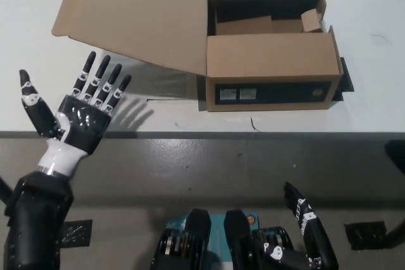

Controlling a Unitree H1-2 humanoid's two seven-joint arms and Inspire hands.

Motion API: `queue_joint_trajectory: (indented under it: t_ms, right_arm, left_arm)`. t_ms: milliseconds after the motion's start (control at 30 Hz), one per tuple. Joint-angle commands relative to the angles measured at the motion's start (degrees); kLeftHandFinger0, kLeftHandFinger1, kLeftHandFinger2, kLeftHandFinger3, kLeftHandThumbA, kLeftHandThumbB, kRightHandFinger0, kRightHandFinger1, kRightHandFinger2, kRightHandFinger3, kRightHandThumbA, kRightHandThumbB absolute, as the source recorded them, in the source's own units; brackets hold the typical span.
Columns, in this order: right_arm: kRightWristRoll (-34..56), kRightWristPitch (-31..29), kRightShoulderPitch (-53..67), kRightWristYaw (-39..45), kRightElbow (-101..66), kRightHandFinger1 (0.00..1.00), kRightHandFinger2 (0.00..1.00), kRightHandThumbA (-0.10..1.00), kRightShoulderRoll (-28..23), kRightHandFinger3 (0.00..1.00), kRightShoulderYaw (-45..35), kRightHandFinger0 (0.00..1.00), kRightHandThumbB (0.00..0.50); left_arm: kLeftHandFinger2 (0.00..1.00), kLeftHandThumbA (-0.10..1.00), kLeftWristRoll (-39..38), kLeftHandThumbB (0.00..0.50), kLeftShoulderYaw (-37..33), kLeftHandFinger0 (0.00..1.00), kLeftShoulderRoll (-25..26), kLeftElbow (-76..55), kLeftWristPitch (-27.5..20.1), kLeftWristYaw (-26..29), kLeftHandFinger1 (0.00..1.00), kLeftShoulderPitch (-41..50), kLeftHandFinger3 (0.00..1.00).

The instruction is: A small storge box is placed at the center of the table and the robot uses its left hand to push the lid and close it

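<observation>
Left hand (79, 118) open below lid (136, 14), right hand (304, 232) cropped

No legible text is seen anywhere. Two small white labels (237, 95) are stuck on the black front panel of the storage box (272, 61), print too small to be read. A small round mark (314, 92) is placed near that panel's right end, also unreadable.
</observation>
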Motion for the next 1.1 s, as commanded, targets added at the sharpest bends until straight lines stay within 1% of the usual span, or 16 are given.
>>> queue_joint_trajectory:
  t_ms: [0,33,67,100,133,233,367,433,500,567,633,733,933,1033,1067]
  right_arm:
    - [0.31,-3.44,-1.15,-0.07,-1.06,1.0,1.0,1.0,0.21,1.0,0.32,1.0,0.371]
    - [0.36,-3.44,-1.41,0.09,-1.01,1.0,1.0,1.0,0.11,1.0,0.37,1.0,0.37]
    - [0.45,-3.44,-1.44,0.19,-0.96,1.0,1.0,1.0,0.09,1.0,0.35,1.0,0.369]
    - [0.54,-3.44,-1.45,0.42,-0.99,1.0,1.0,1.0,-0.03,1.0,0.41,1.0,0.367]
    - [0.58,-3.44,-1.65,0.4,-1.06,1.0,1.0,1.0,-0.04,1.0,0.32,1.0,0.368]
    - [0.73,-3.44,-1.76,0.25,-1.01,1.0,1.0,1.0,0.23,1.0,0.11,1.0,0.376]
    - [0.61,-3.44,-1.65,0.07,-1.03,1.0,1.0,1.0,0.14,1.0,0.09,1.0,0.373]
    - [0.8,-3.44,-1.74,0.17,-0.79,1.0,1.0,1.0,0.29,1.0,0.01,1.0,0.382]
    - [0.73,-3.44,-1.76,0.16,-0.7,1.0,1.0,1.0,0.33,1.0,0.09,1.0,0.38]
    - [0.74,-3.44,-1.8,0.27,-0.65,1.0,1.0,1.0,0.38,1.0,0.25,1.0,0.38]
    - [0.57,-3.44,-1.72,0.13,-0.73,1.0,1.0,1.0,0.39,1.0,0.29,1.0,0.382]
    - [0.39,-3.44,-1.67,0.0,-0.86,1.0,1.0,1.0,0.41,1.0,0.44,1.0,0.381]
    - [0.32,-3.44,-1.8,-0.21,-0.98,1.0,1.0,1.0,0.46,1.0,0.44,1.0,0.377]
    - [0.22,-3.44,-1.88,-0.39,-0.94,1.0,1.0,1.0,0.48,1.0,0.43,1.0,0.381]
    - [0.27,-3.44,-1.81,-0.38,-1.01,1.0,1.0,1.0,0.52,1.0,0.36,1.0,0.386]
  left_arm:
    - [1.0,1.0,1.31,0.395,0.43,1.0,-0.02,2.34,0.08,-2.3,1.0,-3.41,1.0]
    - [1.0,1.0,2.14,0.396,0.41,1.0,-0.1,4.19,-0.42,-2.18,1.0,-4.01,1.0]
    - [1.0,1.0,2.25,0.372,0.59,1.0,-0.22,4.93,-0.39,-2.0,1.0,-4.23,1.0]
    - [1.0,1.0,2.21,0.393,0.75,1.0,-0.36,6.1,0.11,-1.82,1.0,-4.43,1.0]
    - [1.0,1.0,2.83,0.396,0.56,1.0,-0.3,7.02,0.01,-1.92,1.0,-4.75,1.0]
    - [1.0,1.0,4.81,0.393,-0.15,1.0,-0.2,10.59,-0.88,-3.56,1.0,-5.18,1.0]
    - [1.0,1.0,6.73,0.391,-0.39,1.0,-0.42,13.78,-2.21,-4.27,1.0,-5.95,1.0]
    - [1.0,1.0,7.3,0.392,0.05,1.0,-0.28,15.32,-2.09,-3.15,1.0,-7.13,1.0]
    - [1.0,1.0,7.92,0.387,0.36,1.0,0.11,17.45,-2.41,-3.37,1.0,-8.52,1.0]
    - [1.0,1.0,8.13,0.383,1.22,1.0,0.7,21.44,-2.82,-3.86,1.0,-11.04,1.0]
    - [1.0,1.0,9.82,0.382,1.38,1.0,1.1,24.55,-4.39,-3.59,1.0,-13.56,1.0]
    - [1.0,1.0,10.79,0.382,2.05,1.0,1.67,27.45,-5.12,-3.74,1.0,-16.63,1.0]
    - [1.0,1.0,12.38,0.4,2.99,1.0,2.87,30.69,-6.36,-3.9,1.0,-22.96,1.0]
    - [1.0,1.0,12.77,0.405,3.68,1.0,3.32,31.85,-5.94,-3.63,1.0,-25.79,1.0]
    - [1.0,1.0,13.0,0.408,3.67,1.0,3.64,32.93,-6.23,-4.67,1.0,-26.75,1.0]
